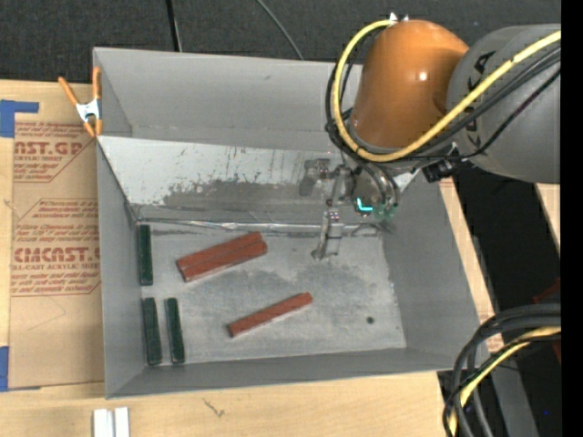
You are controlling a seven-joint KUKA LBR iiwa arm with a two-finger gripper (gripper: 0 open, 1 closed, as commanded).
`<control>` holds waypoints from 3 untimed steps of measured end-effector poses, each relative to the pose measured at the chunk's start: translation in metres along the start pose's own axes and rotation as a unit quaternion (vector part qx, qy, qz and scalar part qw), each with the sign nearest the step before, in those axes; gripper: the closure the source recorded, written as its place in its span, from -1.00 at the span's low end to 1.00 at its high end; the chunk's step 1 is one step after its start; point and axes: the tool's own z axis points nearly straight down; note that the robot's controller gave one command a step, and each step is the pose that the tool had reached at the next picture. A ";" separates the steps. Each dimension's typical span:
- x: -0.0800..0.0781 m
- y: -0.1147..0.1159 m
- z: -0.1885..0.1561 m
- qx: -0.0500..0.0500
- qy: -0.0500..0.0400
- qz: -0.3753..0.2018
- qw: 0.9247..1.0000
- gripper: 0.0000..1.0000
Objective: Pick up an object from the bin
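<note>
Along the left wall of the bin lie three dark green bars, one alone higher up and a pair side by side below it, all lengthwise against the wall, where a reach from above would probably find little room. Further right two red-brown blocks lie flat and slanted on open floor, well apart from each other: the broader block above, the slimmer block below. They look the easier candidates, having free space on both long sides. Right of the broader block and apart from it, the pincer hangs tip-down over bare floor near the back wall. Whether it is released or clenched I cannot tell. Above it sits the arm's orange cover.
</note>
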 end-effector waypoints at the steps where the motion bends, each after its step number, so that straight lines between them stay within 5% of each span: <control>1: -0.001 0.000 -0.004 0.000 -0.004 0.000 1.000 -1.00; 2: 0.008 0.000 0.039 0.000 -0.008 -0.023 1.000 -1.00; 3: 0.016 0.049 0.078 0.001 -0.003 -0.053 0.999 -1.00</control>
